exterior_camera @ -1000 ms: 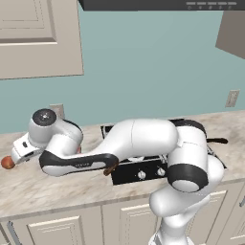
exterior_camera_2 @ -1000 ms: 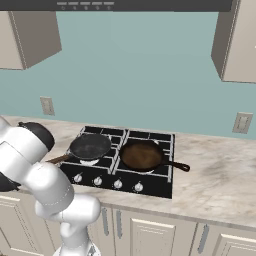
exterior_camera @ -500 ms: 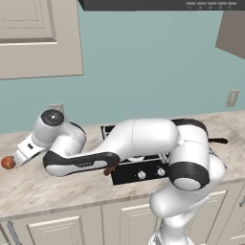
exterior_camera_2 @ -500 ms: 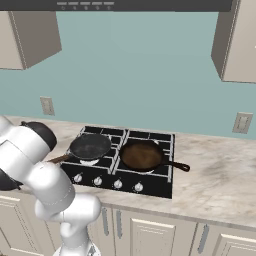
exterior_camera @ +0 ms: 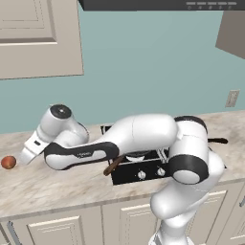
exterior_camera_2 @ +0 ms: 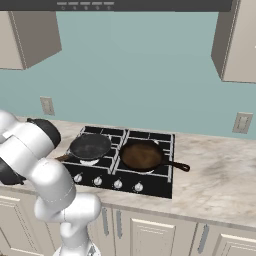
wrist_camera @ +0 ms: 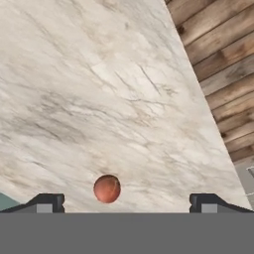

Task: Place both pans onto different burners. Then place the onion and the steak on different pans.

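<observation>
Gripper (wrist_camera: pixel 127 201) spread wide, empty, drawing back from small round orange-brown onion (wrist_camera: pixel 107 188).

Onion rests on marbled beige countertop (wrist_camera: pixel 99 99), left of the cooktop. Likely light, firm, smooth, prone to roll; best taken across its widest middle.

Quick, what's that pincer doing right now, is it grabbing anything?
Pincer: open wide, holding nothing; the small round orange-brown onion lies on the marble counter beyond its tips.
</observation>
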Motion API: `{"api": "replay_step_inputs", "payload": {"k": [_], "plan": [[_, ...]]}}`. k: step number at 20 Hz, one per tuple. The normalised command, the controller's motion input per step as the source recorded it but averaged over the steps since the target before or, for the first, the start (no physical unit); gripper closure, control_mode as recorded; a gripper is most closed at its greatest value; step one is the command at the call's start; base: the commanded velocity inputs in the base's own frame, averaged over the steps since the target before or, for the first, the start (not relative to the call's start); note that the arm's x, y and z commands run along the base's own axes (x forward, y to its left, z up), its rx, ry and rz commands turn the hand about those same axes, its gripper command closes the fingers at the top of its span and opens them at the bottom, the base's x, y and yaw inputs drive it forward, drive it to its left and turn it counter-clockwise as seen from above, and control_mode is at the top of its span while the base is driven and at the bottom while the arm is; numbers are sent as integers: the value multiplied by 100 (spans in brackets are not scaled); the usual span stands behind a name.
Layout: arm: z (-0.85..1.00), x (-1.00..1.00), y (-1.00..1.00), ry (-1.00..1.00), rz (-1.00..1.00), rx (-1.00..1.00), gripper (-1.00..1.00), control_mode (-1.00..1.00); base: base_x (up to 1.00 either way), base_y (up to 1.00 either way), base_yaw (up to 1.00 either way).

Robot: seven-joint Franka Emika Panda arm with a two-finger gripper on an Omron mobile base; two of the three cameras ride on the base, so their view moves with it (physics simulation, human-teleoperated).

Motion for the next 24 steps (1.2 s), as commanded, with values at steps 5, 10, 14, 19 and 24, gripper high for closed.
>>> {"api": "replay_step_inputs", "payload": {"k": [5, 10, 14, 19, 24], "plan": [[0, 1, 0, -1, 7, 0, -100, -100, 0, 0, 0], [-2, 0, 3, -3, 0, 0, -100, -100, 0, 0, 0], [0, 6, 23, 0, 0, 0, -100, -100, 0, 0, 0], [-1, 8, 27, 1, 0, 0, -100, -100, 0, 0, 0], [-4, 10, 27, 0, 0, 0, -100, -100, 0, 0, 0]]}}
